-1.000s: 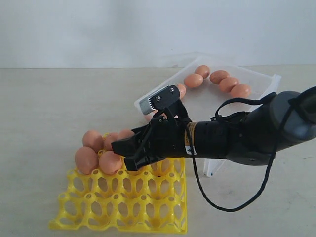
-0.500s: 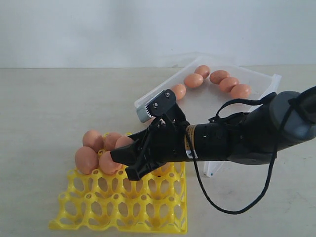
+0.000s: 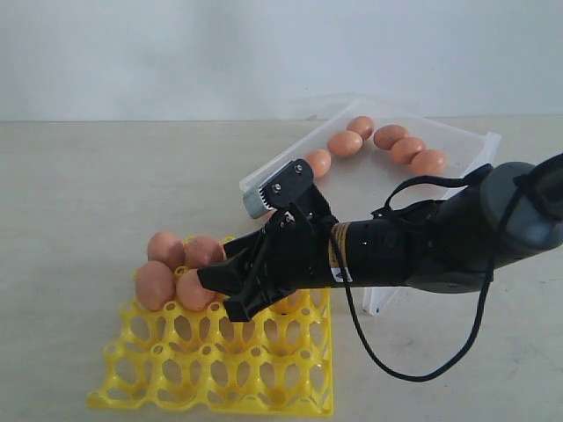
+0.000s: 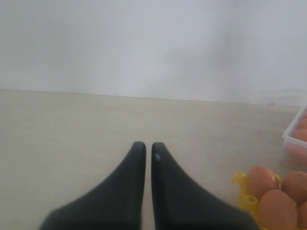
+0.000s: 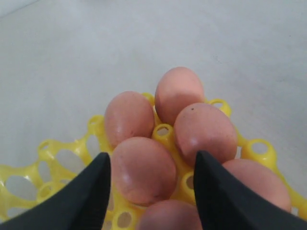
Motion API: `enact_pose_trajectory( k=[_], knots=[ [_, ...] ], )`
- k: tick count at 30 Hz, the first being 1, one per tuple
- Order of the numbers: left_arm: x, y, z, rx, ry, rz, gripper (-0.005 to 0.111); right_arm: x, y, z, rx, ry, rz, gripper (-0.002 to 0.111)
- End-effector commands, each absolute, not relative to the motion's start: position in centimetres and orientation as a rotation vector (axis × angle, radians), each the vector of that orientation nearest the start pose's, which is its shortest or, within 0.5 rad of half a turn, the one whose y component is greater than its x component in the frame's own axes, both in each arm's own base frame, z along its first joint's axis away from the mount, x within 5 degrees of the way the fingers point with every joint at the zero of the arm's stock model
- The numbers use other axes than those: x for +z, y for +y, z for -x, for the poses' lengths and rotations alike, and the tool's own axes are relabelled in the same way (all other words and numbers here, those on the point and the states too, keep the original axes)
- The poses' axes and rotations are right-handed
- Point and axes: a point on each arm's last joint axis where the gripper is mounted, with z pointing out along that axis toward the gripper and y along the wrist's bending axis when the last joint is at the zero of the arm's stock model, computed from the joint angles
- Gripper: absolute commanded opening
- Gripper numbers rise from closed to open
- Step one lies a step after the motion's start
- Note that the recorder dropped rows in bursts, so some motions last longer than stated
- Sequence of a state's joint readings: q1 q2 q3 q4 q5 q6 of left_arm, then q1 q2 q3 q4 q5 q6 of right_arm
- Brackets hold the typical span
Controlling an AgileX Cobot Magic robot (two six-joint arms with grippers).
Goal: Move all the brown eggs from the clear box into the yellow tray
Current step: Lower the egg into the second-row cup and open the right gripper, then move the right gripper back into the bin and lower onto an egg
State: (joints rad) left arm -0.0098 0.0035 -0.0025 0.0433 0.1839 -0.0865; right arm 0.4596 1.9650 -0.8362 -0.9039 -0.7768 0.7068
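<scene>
While your right gripper hung low over the far rows of the yellow tray, its jaws stood well apart with one of the brown eggs seated in a cup between them. In the right wrist view you could see one of the fingers right at that egg's side. A strip of yellow showed between the egg and the other finger, so nothing was clamped. The gripper pointed toward the left of the exterior view and tipped slightly down, and its arm ran roughly level across the scene.

In the exterior view, four eggs showed clear of the gripper at the tray's far left corner, packed close and touching. They stood on end in their cups, long axes near upright and leaning a little. More eggs lay partly hidden under the fingers.

Behind the arm, the clear box sat at a slant on the table, just beyond the tray. Six of the eggs in it lay in clear view on their sides in a curved line, long axes flat to the floor and mostly running across the view or slanting.

Your left gripper was pinched almost together, holding nothing, above bare table.
</scene>
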Motion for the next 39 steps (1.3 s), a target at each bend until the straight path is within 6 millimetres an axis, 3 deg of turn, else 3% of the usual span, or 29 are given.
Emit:
enact_pose_trajectory(
  k=[1, 9, 12, 14, 15, 17, 21, 23, 26, 27, 30, 33, 35, 39],
  knots=[
    [19.7, 0.0, -5.6, -0.03, 1.662, 0.039, 0.004, 12.9, 20.5, -29.8, 0.868, 1.886, 0.866, 0.046],
    [19.7, 0.0, -5.6, -0.03, 1.662, 0.039, 0.004, 14.3, 21.0, -29.4, 0.987, 1.77, 0.845, 0.046],
    [19.7, 0.0, -5.6, -0.03, 1.662, 0.039, 0.004, 16.9, 21.3, -28.9, 1.157, 1.664, 0.759, 0.044],
    [19.7, 0.0, -5.6, -0.03, 1.662, 0.039, 0.004, 19.7, 21.2, -28.5, 1.248, 1.559, 0.708, 0.033],
    [19.7, 0.0, -5.6, -0.03, 1.662, 0.039, 0.004, 21.2, 21.0, -28.3, 1.245, 1.511, 0.697, 0.022],
    [19.7, 0.0, -5.6, -0.03, 1.662, 0.039, 0.004, 24.4, 20.5, -28.0, 1.118, 1.4, 0.725, 0.0],
    [19.7, 0.0, -5.6, -0.03, 1.662, 0.039, 0.004, 30.0, 19.0, -28.8, 0.606, 1.342, 0.84, 0.0],
    [19.7, 0.0, -5.6, -0.03, 1.662, 0.039, 0.004, 32.5, 17.4, -30.5, 0.3, 1.503, 0.797, 0.0],
    [19.7, 0.0, -5.6, -0.03, 1.662, 0.039, 0.004, 34.2, 13.7, -34.2, -0.108, 1.878, 0.611, 0.0],
    [19.7, 0.0, -5.6, -0.03, 1.662, 0.039, 0.004, 35.0, 12.7, -35.5, -0.196, 1.933, 0.551, 0.0],
    [19.7, 0.0, -5.6, -0.03, 1.662, 0.039, 0.004, 34.8, 9.4, -39.3, -0.39, 2.176, 0.375, 0.0],
    [19.7, 0.0, -5.6, -0.03, 1.662, 0.039, 0.004, 32.8, 8.0, -42.1, -0.34, 2.476, 0.414, 0.0],
    [19.7, 0.0, -5.6, -0.03, 1.662, 0.039, 0.004, 31.3, 7.9, -43.2, -0.128, 2.667, 0.482, 0.0],
    [19.7, 0.0, -5.6, -0.03, 1.662, 0.039, 0.004, 29.5, 9.7, -45.5, 0.211, 2.675, 0.542, 0.0]
  ],
)
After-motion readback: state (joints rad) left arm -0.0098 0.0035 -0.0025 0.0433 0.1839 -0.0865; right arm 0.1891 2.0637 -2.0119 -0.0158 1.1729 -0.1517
